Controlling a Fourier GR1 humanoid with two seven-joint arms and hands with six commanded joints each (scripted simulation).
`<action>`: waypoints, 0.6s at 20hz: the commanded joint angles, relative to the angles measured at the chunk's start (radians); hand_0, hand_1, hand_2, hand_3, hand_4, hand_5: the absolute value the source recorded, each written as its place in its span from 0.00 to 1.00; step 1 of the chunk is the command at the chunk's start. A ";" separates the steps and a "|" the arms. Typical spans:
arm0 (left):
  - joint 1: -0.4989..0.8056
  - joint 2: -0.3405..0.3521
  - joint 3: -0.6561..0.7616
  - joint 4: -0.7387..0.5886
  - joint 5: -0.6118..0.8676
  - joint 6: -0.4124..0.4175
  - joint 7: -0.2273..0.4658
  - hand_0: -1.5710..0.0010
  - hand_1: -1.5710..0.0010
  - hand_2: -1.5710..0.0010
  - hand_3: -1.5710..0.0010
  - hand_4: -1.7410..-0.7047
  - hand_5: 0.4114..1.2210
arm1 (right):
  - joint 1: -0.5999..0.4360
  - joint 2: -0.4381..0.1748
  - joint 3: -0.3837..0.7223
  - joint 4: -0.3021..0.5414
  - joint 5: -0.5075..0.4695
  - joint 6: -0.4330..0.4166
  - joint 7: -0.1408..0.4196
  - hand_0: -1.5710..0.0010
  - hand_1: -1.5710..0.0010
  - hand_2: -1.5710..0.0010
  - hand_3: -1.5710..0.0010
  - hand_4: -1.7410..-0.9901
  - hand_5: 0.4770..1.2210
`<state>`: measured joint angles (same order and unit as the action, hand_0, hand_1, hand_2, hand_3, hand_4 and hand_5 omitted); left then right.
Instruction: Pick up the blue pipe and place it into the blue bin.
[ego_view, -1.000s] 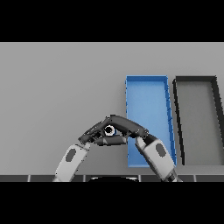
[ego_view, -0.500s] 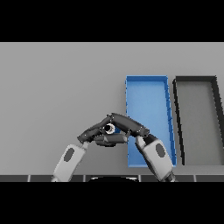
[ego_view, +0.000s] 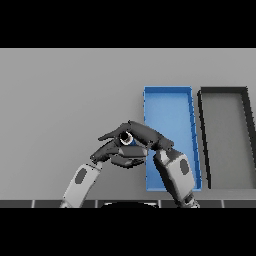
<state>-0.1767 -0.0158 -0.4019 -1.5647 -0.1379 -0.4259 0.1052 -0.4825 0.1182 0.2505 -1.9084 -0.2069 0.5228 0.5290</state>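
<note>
Both hands meet over the grey table (ego_view: 65, 100) just left of the blue bin (ego_view: 170, 102). The right hand (ego_view: 145, 136) reaches in from the lower right, its white and grey forearm lying across the right part of the bin's near end, and its dark fingers (ego_view: 112, 135) stretch leftward past the bin's left wall. Those fingers are curled round the blue pipe (ego_view: 127, 139), of which only a small ring-like end with a little blue beside it shows between them; the rest of the pipe is hidden by the hand. The pipe is therefore held in the right hand, outside the bin and near its left wall. The left hand (ego_view: 120, 154) comes up from the lower left and sits just below and against the right hand, its fingers bent loosely beneath it; whether they touch the pipe cannot be told. The bin is a long, shallow blue tray running away from the robot. To its right, just beside it, stands a black bin (ego_view: 225, 92) of similar shape.
</note>
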 joint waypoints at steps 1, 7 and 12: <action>-0.005 0.002 0.003 0.002 0.000 -0.001 0.009 0.99 0.99 0.99 1.00 0.74 0.10 | -0.023 0.001 -0.029 -0.004 -0.052 -0.014 0.040 0.00 0.00 0.00 0.00 0.33 1.00; 0.015 0.012 -0.005 -0.021 -0.001 -0.005 0.003 1.00 1.00 1.00 1.00 0.76 0.08 | -0.307 -0.156 -0.145 0.053 -0.302 -0.248 0.073 0.00 0.00 0.00 0.00 0.33 1.00; 0.037 0.029 -0.012 -0.049 -0.004 -0.010 -0.016 1.00 1.00 1.00 1.00 0.76 0.07 | -0.427 -0.251 -0.302 0.147 -0.250 -0.309 0.050 0.00 0.00 0.00 0.00 0.32 1.00</action>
<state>-0.1386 0.0127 -0.4140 -1.6138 -0.1415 -0.4367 0.0886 -0.9096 -0.1334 -0.0521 -1.7608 -0.4542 0.2145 0.5791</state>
